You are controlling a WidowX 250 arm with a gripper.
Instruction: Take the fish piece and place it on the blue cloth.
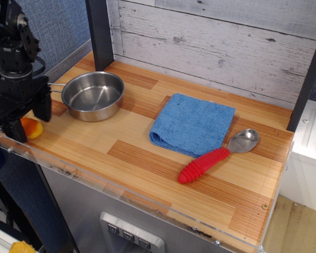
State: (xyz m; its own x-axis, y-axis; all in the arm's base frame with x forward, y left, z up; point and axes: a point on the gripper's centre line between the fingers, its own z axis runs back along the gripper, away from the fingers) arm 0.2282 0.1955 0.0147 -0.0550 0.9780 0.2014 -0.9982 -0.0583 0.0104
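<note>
The fish piece (33,129) is a small orange toy at the front left corner of the wooden table, mostly hidden behind my gripper. My black gripper (29,125) is lowered over it with one finger on each side, and the jaws stand open around it. The blue cloth (194,124) lies folded flat in the middle right of the table, far to the right of the gripper.
A steel pan (93,95) stands just right of the gripper, its handle pointing towards it. A red-handled spoon (216,156) lies against the cloth's front right edge. A dark post (99,31) rises behind the pan. The table's front edge (95,176) has a clear plastic lip.
</note>
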